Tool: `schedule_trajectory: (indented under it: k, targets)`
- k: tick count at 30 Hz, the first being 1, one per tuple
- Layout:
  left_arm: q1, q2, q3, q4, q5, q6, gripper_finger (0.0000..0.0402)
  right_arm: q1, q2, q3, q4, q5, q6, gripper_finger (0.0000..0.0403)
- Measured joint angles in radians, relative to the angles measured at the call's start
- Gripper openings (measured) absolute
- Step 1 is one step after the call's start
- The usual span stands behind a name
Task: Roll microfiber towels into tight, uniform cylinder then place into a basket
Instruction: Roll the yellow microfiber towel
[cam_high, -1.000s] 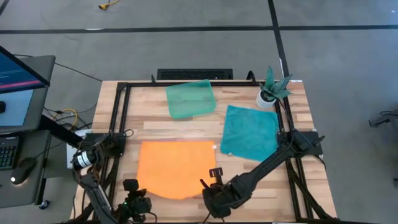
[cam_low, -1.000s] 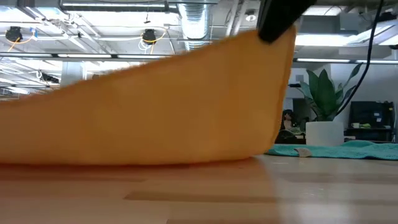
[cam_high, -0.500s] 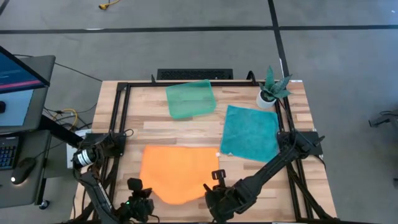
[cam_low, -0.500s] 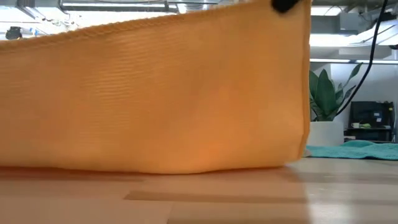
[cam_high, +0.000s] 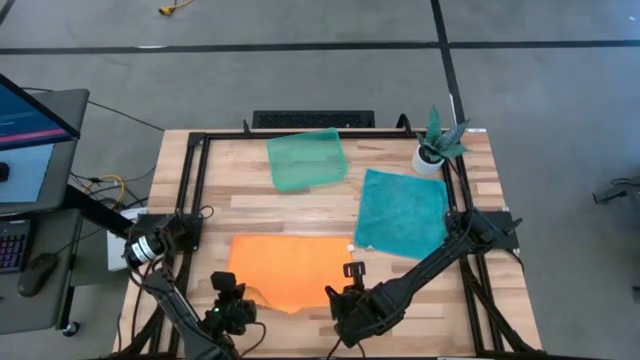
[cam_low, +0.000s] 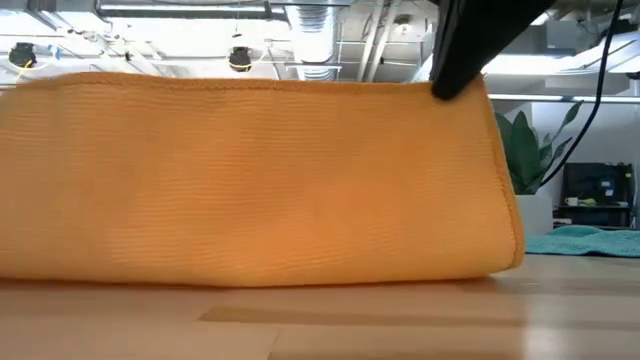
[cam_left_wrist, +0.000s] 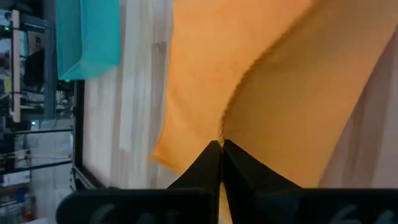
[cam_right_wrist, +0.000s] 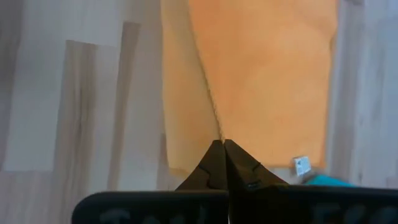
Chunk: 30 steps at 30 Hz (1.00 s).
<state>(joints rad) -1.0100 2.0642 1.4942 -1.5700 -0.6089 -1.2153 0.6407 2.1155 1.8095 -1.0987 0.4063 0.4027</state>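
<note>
The orange towel (cam_high: 285, 268) lies on the near half of the table, its far part flat on the wood. Its near edge (cam_low: 250, 82) is raised off the table, so the cloth fills the low view like a wall. My left gripper (cam_high: 243, 303) is shut on that edge near its left corner. My right gripper (cam_high: 346, 293) is shut on it near the right corner. The teal-blue towel (cam_high: 402, 212) lies flat at the right. The pale-green basket (cam_high: 307, 158) stands at the far middle. My left gripper pinches the orange towel's stitched near edge (cam_left_wrist: 227, 124) between its two shut fingers, close to the left corner, slanting down from the near side. The edge is lifted off the table and the cloth curves down from it. My right gripper pinches the same near edge (cam_right_wrist: 215, 121) between its shut fingers, close to the right corner, pointing steeply down from the near side. That corner (cam_low: 480, 85) is held above the table, and the cloth below it bulges and rests on the wood.
A small white pot with a green plant (cam_high: 436, 146) stands at the far right corner, beside the teal-blue towel. A black frame (cam_high: 195, 170) runs around the table's edges. Bare wood (cam_high: 235, 190) lies between the orange towel and the basket.
My left gripper has moved toward the far edge and the right, raising the left end of the orange towel's near edge. That edge, slanted before, now runs level between both grippers. The towel's near part is held up while its far part stays flat.
</note>
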Motion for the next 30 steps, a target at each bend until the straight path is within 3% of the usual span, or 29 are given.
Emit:
schedule_trajectory:
  k: [12, 19, 24, 30]
  targets:
    - [0.01, -0.203, -0.215, 0.0, -0.052, -0.165, 0.0, -0.069, -0.001, -0.029, -0.008, 0.17, -0.01, 0.0002]
    - [0.044, -0.232, -0.342, 0.015, -0.035, -0.28, 0.0, -0.121, -0.001, -0.154, 0.008, 0.143, 0.029, 0.0002]
    - [0.101, -0.231, -0.387, 0.122, -0.048, -0.259, 0.0, -0.145, -0.001, -0.178, 0.026, 0.142, 0.061, 0.0002]
    - [0.157, -0.231, -0.387, 0.102, -0.061, -0.239, 0.0, -0.185, -0.001, -0.218, 0.087, 0.142, 0.061, 0.0002]
